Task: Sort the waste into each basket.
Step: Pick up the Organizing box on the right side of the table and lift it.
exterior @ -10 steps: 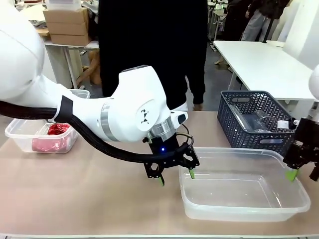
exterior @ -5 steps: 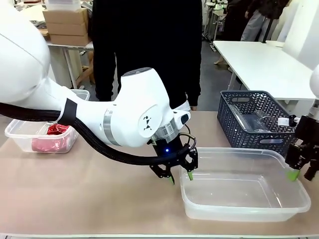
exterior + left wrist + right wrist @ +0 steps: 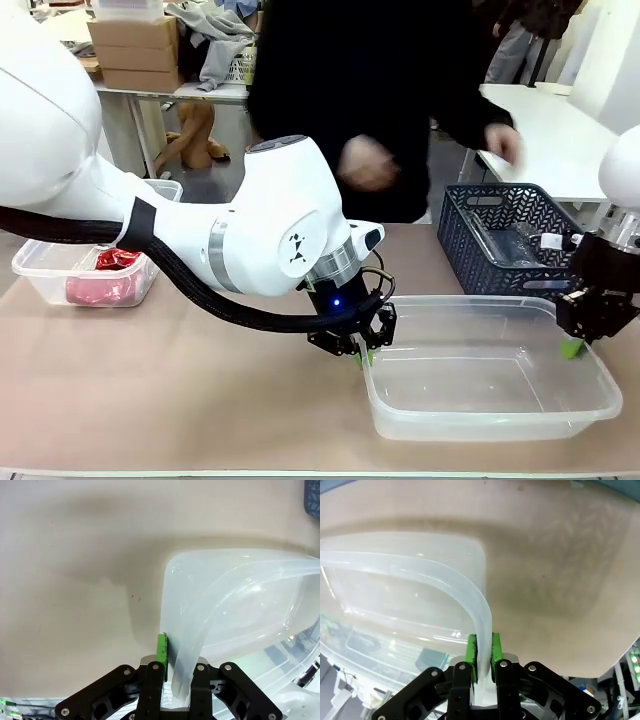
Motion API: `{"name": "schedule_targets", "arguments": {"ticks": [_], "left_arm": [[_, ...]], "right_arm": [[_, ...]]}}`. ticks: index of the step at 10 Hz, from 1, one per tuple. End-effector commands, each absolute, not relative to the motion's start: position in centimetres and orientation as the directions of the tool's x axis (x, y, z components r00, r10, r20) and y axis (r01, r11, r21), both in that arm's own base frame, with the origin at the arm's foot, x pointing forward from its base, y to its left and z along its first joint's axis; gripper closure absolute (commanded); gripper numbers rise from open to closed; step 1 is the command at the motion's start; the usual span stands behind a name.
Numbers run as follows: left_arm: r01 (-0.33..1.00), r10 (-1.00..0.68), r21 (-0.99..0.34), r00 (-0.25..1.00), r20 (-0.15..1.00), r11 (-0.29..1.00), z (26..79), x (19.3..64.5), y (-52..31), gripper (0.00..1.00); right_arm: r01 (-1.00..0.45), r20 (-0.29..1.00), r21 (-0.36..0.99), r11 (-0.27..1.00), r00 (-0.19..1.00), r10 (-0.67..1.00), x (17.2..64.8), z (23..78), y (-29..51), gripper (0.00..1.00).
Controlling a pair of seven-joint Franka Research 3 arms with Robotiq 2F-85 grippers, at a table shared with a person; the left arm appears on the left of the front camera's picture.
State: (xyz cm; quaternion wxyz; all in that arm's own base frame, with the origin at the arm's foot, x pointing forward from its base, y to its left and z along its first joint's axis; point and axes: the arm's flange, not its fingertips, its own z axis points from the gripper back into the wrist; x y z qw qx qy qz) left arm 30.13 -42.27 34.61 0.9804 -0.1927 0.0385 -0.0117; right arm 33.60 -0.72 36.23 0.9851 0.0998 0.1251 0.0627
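Observation:
A large clear basket [image 3: 590, 395] lies empty on the table at front right. My left gripper [image 3: 365, 351] is shut on its left rim, and my right gripper [image 3: 572, 345] is shut on its right rim. In the left wrist view my left gripper [image 3: 172, 655] pinches the thin wall of the basket [image 3: 200, 565]. In the right wrist view my right gripper [image 3: 483, 647] holds the rolled rim of the basket [image 3: 420, 562] between the green pads. A second clear basket [image 3: 30, 270] at far left holds shiny red and pink packets.
A dark grey lattice basket [image 3: 470, 245] stands behind the large tub at the right, with a clear plastic bottle [image 3: 512, 243] inside. A person in black stands across the table, both hands [image 3: 365, 162] raised. Bare tabletop lies between the two clear tubs.
Both grippers have closed from open onto the tub's rims, the left sliding slightly right. The person has shifted right and raised both hands.

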Motion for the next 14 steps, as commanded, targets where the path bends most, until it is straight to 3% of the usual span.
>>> {"name": "schedule_targets", "arguments": {"ticks": [1,4,6,8,11,14], "left_arm": [[-0.007,-0.012,-0.369,0.999,-0.050,0.930,34.8,29.7,-41.8,1.00],[0.006,-0.033,-0.353,0.997,-0.071,0.936,35.9,28.8,-40.9,1.00],[0.028,-0.066,-0.328,0.992,-0.104,0.944,39.0,26.9,-38.2,1.00],[0.063,-0.100,-0.338,0.991,-0.094,0.939,43.0,24.0,-34.1,1.00],[0.007,0.004,-0.331,0.999,0.034,0.944,46.7,23.8,-27.5,1.00],[-0.016,0.029,-0.299,0.999,0.041,0.954,49.8,28.7,-20.1,1.00]], "right_arm": [[-0.075,-0.201,0.201,0.977,0.973,0.116,27.7,33.2,-0.4,1.00],[-0.033,-0.192,0.193,0.981,0.979,0.070,27.2,35.4,-0.7,1.00],[-0.003,-0.239,0.167,0.986,0.970,0.043,26.2,40.0,0.9,1.00],[-0.104,-0.234,0.133,0.986,0.963,0.133,26.2,44.9,4.1,1.00],[-0.110,-0.251,0.273,0.956,0.951,0.181,29.9,50.0,10.3,1.00],[-0.037,-0.329,0.401,0.915,0.927,0.181,33.4,50.5,16.6,1.00]]}}
